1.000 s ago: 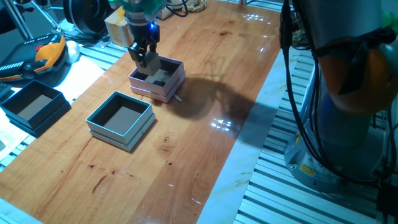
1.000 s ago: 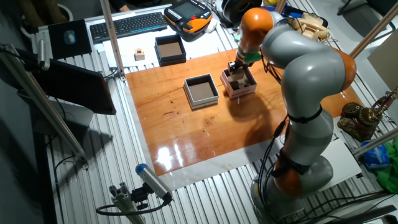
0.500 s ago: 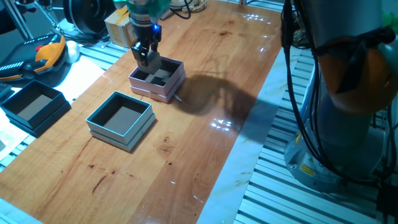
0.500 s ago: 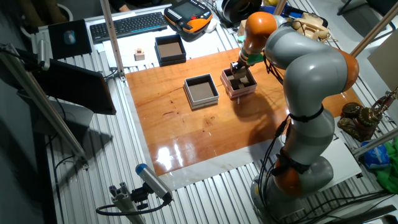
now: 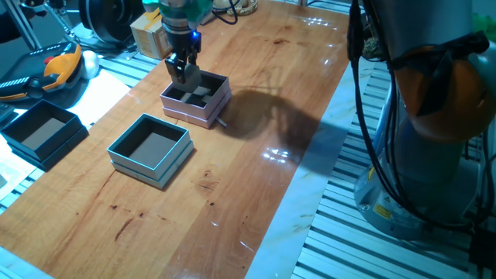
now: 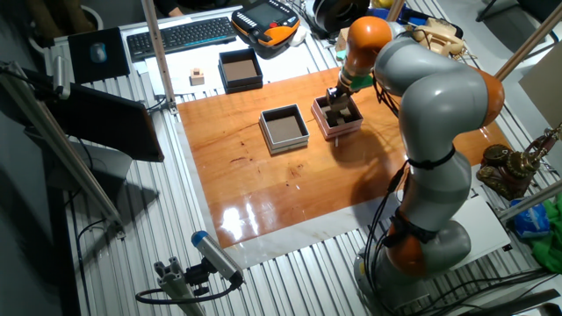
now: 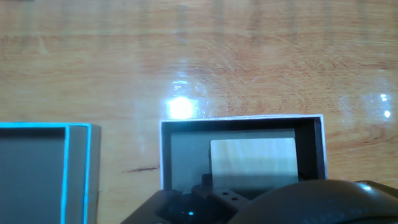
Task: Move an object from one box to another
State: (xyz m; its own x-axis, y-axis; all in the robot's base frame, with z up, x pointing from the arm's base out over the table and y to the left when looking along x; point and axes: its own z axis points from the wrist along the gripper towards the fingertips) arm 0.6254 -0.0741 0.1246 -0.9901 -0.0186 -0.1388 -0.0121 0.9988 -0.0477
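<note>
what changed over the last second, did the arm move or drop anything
The gripper sank a little towards the pink-lilac box and now hangs over it. A pale wooden block is held between the fingers; the jaws did not open. The teal-blue box, holding nothing, the pink-lilac box and the black box stayed put.

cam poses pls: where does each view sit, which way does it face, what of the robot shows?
One fixed view: well above the table, looking down at a slant, facing the teal box, pink box and tool; arm base at right.
Other fixed view: high overhead, whole arm over the pink box.
Hand view: looks down into the pink box; tool body at the bottom.
All share both boxes.
</note>
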